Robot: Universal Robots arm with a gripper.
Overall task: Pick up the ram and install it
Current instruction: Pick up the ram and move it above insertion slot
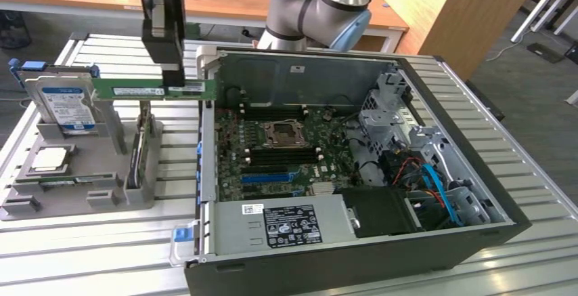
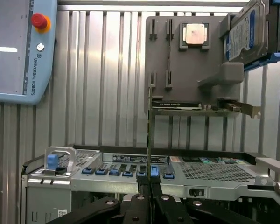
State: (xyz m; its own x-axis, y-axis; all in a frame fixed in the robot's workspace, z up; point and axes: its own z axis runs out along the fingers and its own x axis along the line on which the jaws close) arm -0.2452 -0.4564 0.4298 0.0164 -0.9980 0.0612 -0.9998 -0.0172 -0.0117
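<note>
Our end effector (image 1: 172, 78) is clamped on the ram (image 1: 135, 91), which we hold level just outside the case (image 1: 361, 262), its long axis pointing at the case wall.

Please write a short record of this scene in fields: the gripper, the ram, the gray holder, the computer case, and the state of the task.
gripper: fingers shut on the ram
ram: held in the air, long side level, close to the case's wall on the exterior view's left
gray holder: carries the hard drive and the processor
computer case: open, motherboard exposed
task state: ram picked up, not yet installed
</note>
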